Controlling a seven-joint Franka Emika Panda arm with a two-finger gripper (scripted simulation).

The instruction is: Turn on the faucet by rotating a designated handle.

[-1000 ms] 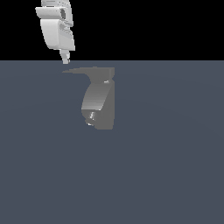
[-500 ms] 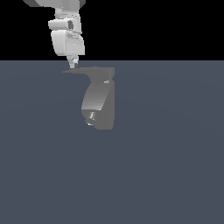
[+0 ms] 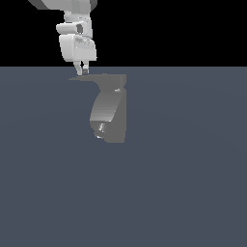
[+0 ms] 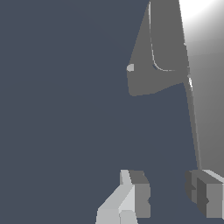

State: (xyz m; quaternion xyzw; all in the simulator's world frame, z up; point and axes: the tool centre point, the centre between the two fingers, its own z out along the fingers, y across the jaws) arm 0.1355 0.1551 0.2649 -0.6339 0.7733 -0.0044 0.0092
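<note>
white gripper (image 3: 81, 70) points straight down (fingers (image 4: 135, 194) parted).

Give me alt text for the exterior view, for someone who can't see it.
A white robot gripper hangs with its fingers pointing down just above the pointed tip of a thin flat dark-grey handle, which sticks out sideways toward the exterior view's left from the top of a chunky matte grey faucet. The faucet stands on a plain slate-blue surface under a black background.

Arm (image 3: 67, 6) cut off above frame
</note>
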